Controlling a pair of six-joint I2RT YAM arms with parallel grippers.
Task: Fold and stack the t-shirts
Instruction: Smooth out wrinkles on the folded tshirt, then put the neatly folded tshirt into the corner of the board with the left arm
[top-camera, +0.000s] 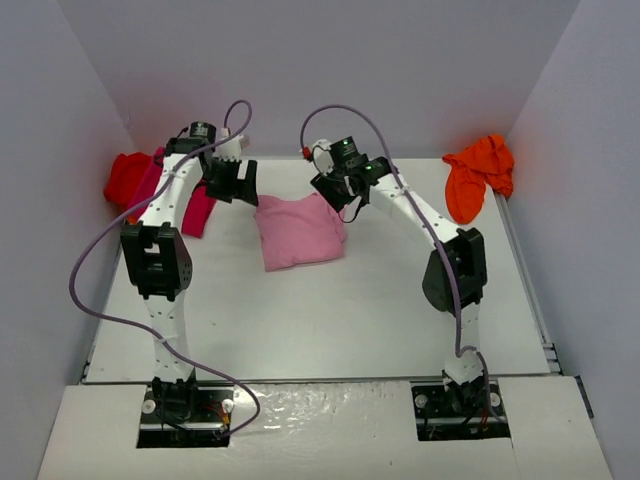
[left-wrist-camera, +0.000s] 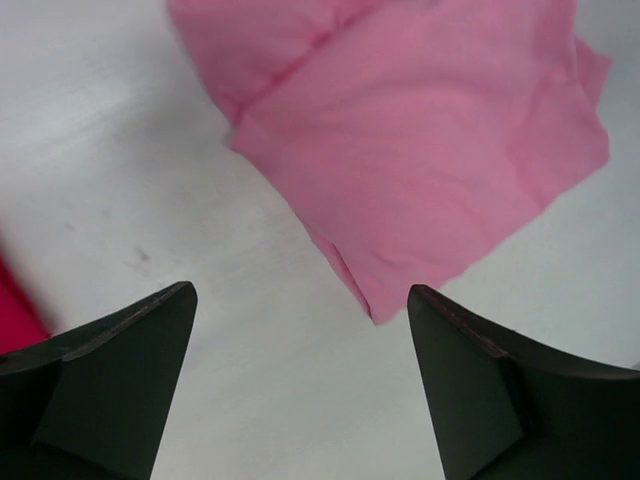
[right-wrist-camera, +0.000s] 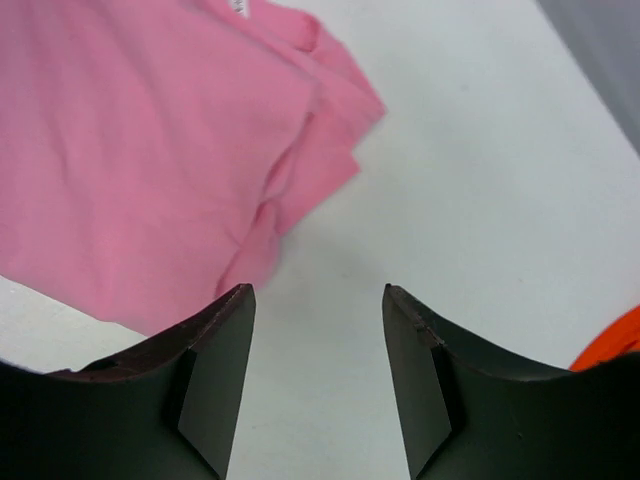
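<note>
The light pink t-shirt lies folded flat at the table's middle back; it also shows in the left wrist view and the right wrist view. The magenta t-shirt lies at the back left under the left arm, the red t-shirt bunched beside it. The orange t-shirt is crumpled at the back right. My left gripper is open and empty just left of the pink shirt. My right gripper is open and empty above its right edge.
White walls close in the table at the back and both sides. A purple cable loops off the left arm. A metal rail runs along the right edge.
</note>
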